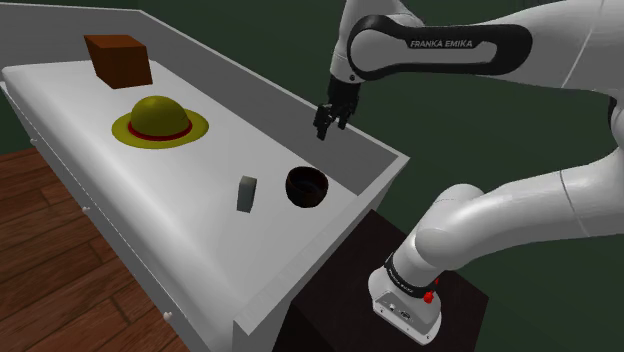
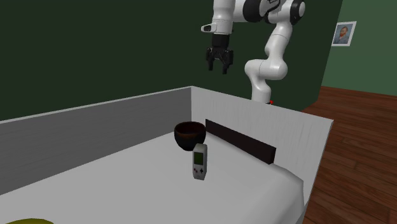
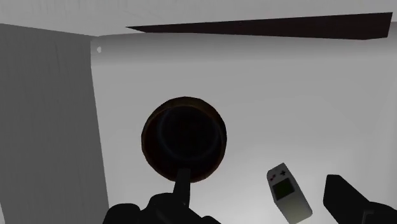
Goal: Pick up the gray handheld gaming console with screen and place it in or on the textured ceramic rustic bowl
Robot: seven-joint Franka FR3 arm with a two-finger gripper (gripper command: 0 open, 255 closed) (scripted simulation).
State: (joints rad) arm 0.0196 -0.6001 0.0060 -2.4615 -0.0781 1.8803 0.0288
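A gray handheld console with a small green screen stands upright on the white table top. In the second exterior view the console stands just in front of the dark brown bowl. The bowl sits close to the raised white wall. My gripper hangs high above the bowl, open and holding nothing. Over the table in the second exterior view, the gripper has its fingers apart. In the wrist view the bowl lies below the gripper, and the console is near one finger.
A yellow hat with a red band and a brown box stand at the far end of the table. A raised white wall runs along one side. A dark strip edges the table near the bowl. Wooden floor lies beside it.
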